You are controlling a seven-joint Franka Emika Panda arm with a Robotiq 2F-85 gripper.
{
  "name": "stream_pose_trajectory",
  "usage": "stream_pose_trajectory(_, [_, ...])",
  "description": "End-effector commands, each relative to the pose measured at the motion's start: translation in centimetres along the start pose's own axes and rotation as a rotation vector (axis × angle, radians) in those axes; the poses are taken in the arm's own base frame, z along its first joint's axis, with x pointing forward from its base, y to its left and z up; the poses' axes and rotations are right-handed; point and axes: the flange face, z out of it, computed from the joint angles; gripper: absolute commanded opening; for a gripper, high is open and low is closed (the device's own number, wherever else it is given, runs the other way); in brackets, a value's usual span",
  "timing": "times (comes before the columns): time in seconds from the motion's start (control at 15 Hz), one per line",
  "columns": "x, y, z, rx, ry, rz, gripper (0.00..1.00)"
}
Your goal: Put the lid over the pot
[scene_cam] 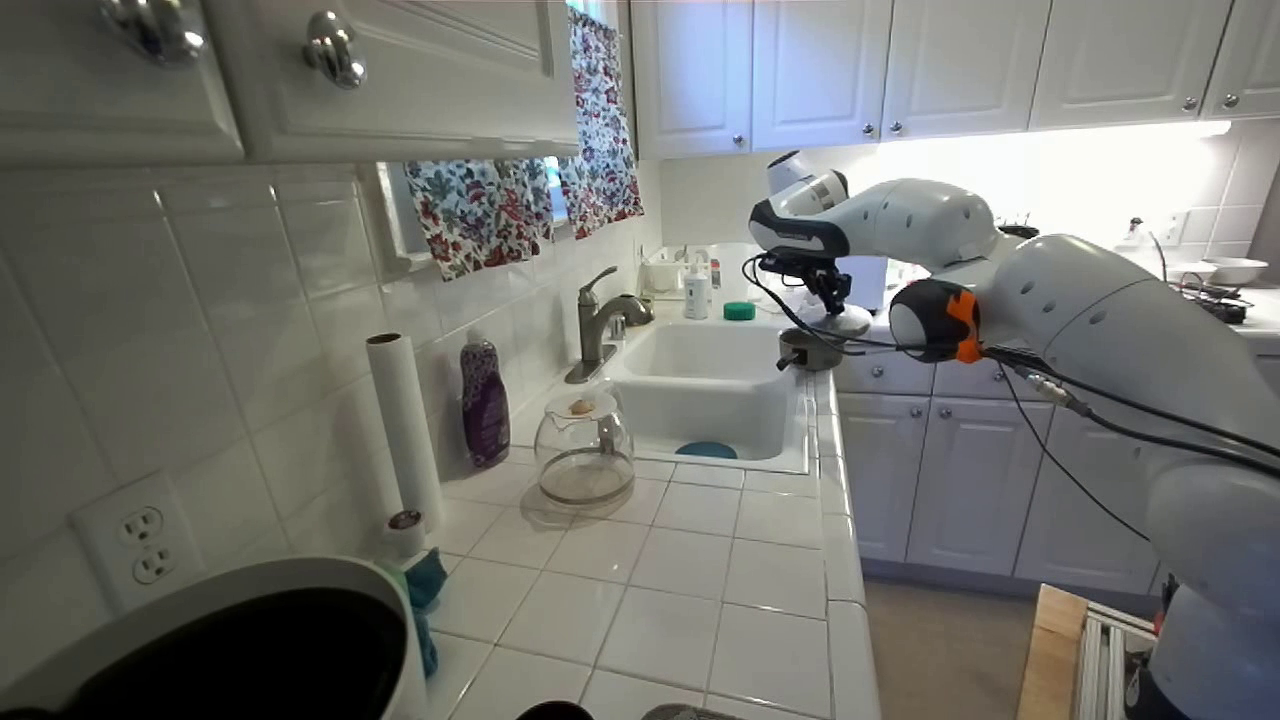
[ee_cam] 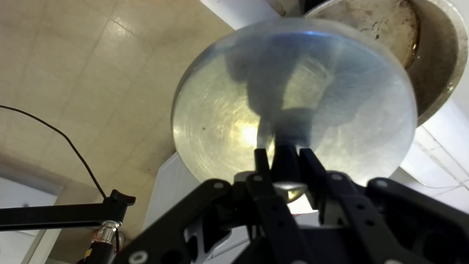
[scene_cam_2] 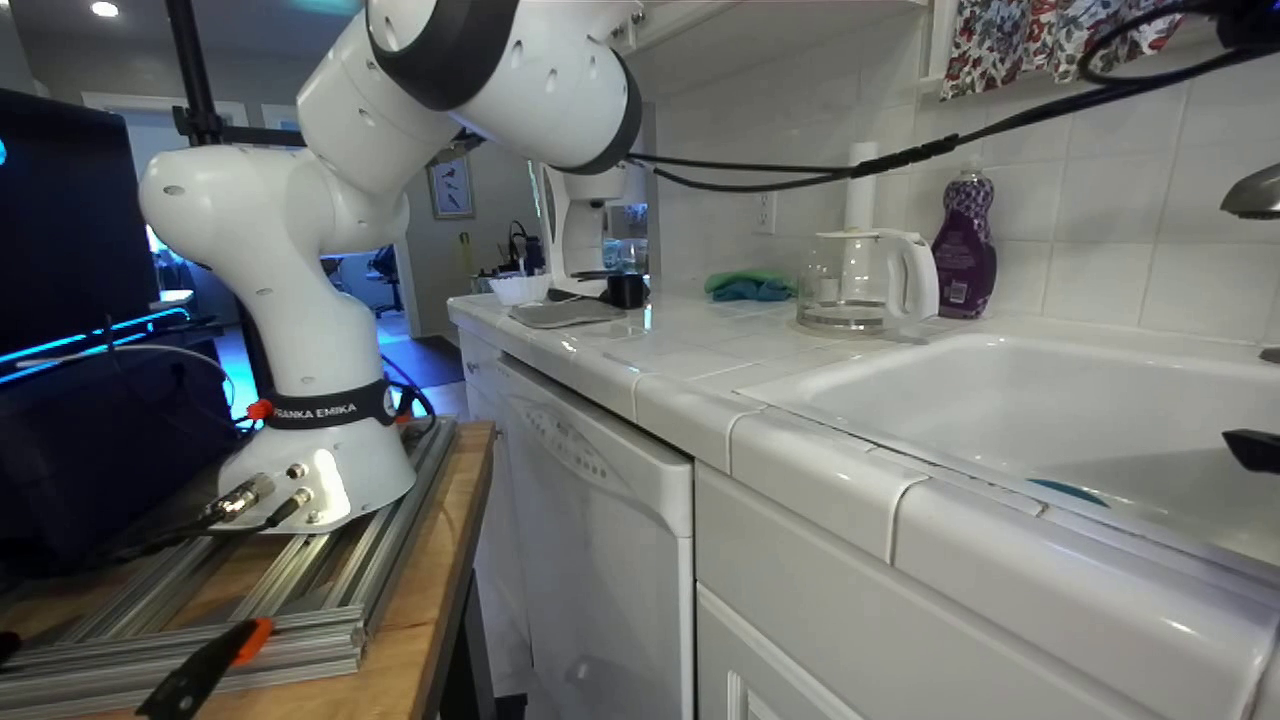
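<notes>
The silvery round lid (ee_cam: 220, 121) hangs from my gripper (ee_cam: 283, 152), whose fingers are shut on its black knob (ee_cam: 286, 165). In the wrist view the lid covers part of the opening of the pot (ee_cam: 439, 47), while the rest of it lies off to one side, over the floor. An exterior view shows the low grey pot (scene_cam: 812, 352) by the sink's edge, with the lid (scene_cam: 845, 321) slightly above and to its right there, under the gripper (scene_cam: 833, 303). Whether lid and pot touch, I cannot tell. A black handle (scene_cam_2: 1252, 450) pokes in at the frame's edge.
The white sink (scene_cam: 805, 440) adjoins the pot, with a faucet (scene_cam: 600, 325) at its back. A glass carafe (scene_cam: 585, 450), purple bottle (scene_cam: 484, 405) and green item (scene_cam: 739, 311) stand around it. Black cables (scene_cam: 870, 347) cross in front of the pot. The counter edge (scene_cam: 835, 490) drops to the floor.
</notes>
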Motion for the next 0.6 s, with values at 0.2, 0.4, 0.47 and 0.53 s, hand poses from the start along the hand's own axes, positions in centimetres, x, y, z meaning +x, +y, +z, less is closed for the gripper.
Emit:
stream_pose_trajectory(0.2, [1.21,0.02,0.25,0.030,-0.030,0.071,0.06])
stream_pose_trajectory(0.4, [0.67,-0.21,0.01,0.041,-0.037,0.084,0.06])
stream_pose_trajectory(0.47, [0.47,-0.28,-0.09,0.045,-0.043,0.085,0.06])
stream_pose_trajectory(0.53, [0.30,-0.32,-0.17,0.048,-0.053,0.086,0.06])
